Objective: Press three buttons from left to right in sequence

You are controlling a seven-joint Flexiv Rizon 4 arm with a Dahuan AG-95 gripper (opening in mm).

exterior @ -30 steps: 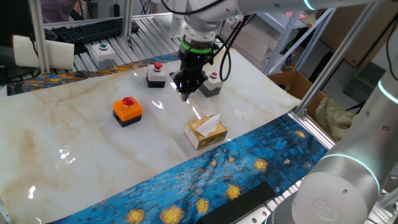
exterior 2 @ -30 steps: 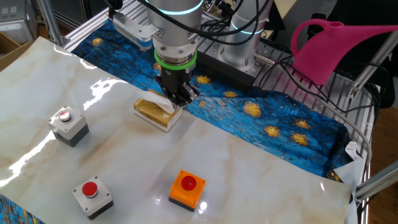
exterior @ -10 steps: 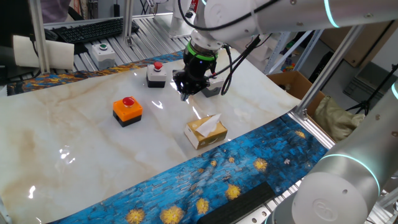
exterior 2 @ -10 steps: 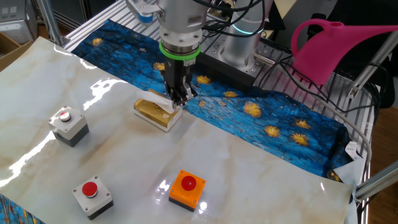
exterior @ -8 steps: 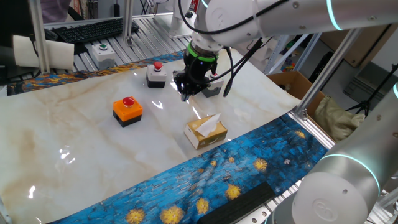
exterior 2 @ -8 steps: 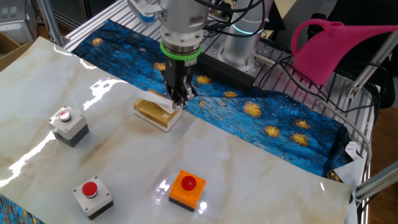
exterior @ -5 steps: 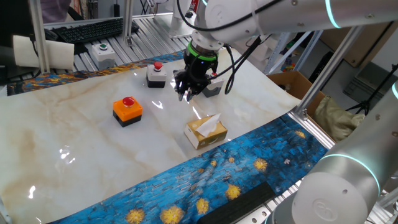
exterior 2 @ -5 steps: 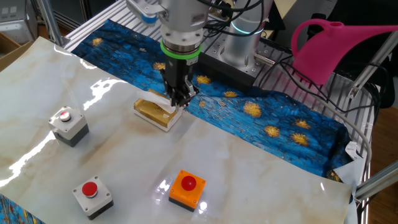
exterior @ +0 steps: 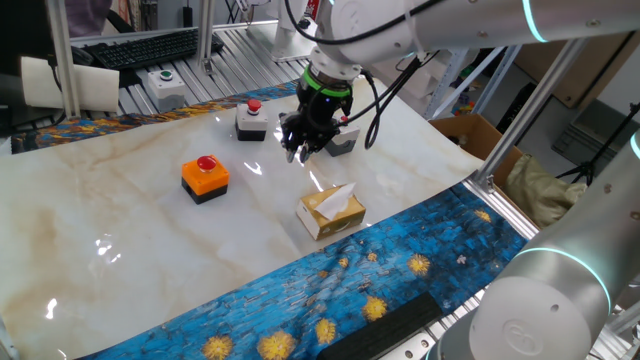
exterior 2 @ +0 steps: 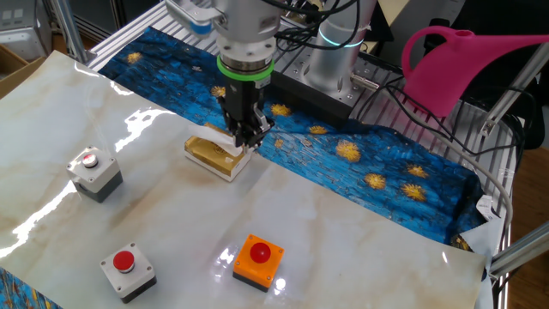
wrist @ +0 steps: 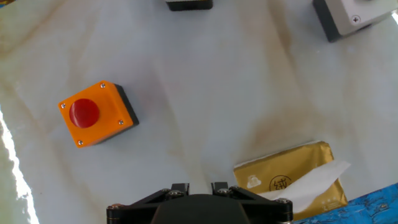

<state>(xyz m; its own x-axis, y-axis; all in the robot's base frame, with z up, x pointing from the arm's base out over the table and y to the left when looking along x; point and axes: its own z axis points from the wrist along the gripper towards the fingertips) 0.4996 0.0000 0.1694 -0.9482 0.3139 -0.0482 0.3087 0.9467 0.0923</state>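
The orange button box (exterior: 205,176) (exterior 2: 259,260) (wrist: 94,114) with its red cap stands left of the two grey button boxes. One grey box (exterior: 250,119) (exterior 2: 127,270) sits behind it. The arm partly hides the other (exterior: 341,139) (exterior 2: 93,172) (wrist: 353,16). My gripper (exterior: 303,151) (exterior 2: 243,142) (wrist: 199,186) hangs above the marble top between the right grey box and the yellow tissue box (exterior: 331,211), touching nothing. A small gap shows between its fingers (wrist: 180,187), with nothing in it.
The tissue box (exterior 2: 214,155) (wrist: 292,180) lies just beside the gripper. A pale box with a green button (exterior: 165,86), a keyboard (exterior: 140,46) and a paper roll (exterior: 70,83) sit behind the table. A blue patterned cloth (exterior: 330,290) covers the front edge; a pink watering can (exterior 2: 463,64) stands beyond.
The fingers have parted slightly. The hand has turned a little; the buttons and tissue box have not moved.
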